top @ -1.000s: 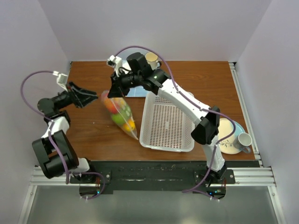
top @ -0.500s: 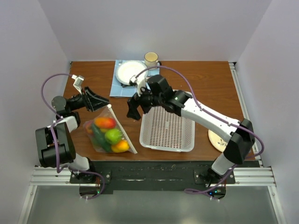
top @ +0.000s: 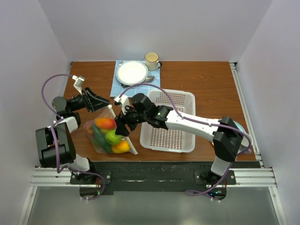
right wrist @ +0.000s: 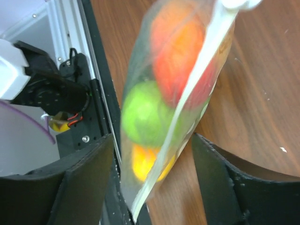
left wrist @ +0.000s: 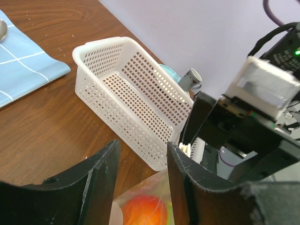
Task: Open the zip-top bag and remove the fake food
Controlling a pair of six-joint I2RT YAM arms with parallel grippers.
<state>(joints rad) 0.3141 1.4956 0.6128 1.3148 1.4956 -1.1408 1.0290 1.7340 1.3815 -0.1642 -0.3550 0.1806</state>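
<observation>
The zip-top bag (top: 108, 135) lies on the table's near left, its white zip strip (top: 125, 136) running toward the front edge. Inside is the fake food: a red-orange piece (top: 105, 123), a green apple (top: 112, 137), a yellow-orange piece (top: 121, 146) and a dark cucumber (top: 99, 140). My left gripper (top: 107, 106) is open at the bag's far corner; the left wrist view (left wrist: 143, 150) shows bag film and the red-orange piece (left wrist: 145, 211) between its fingers. My right gripper (top: 120, 129) is open over the zip strip, straddling the bag (right wrist: 152, 140).
A white perforated basket (top: 168, 123) stands just right of the bag. A white plate (top: 132, 72) on a blue cloth and a mug (top: 151, 58) sit at the back. A plate (top: 240, 131) lies at the right, behind the right arm. The bag lies near the front edge.
The bag went from hanging at the right gripper in mid-table to lying at the near left. The right gripper let go, swung away, then came down over it. The left gripper moved in.
</observation>
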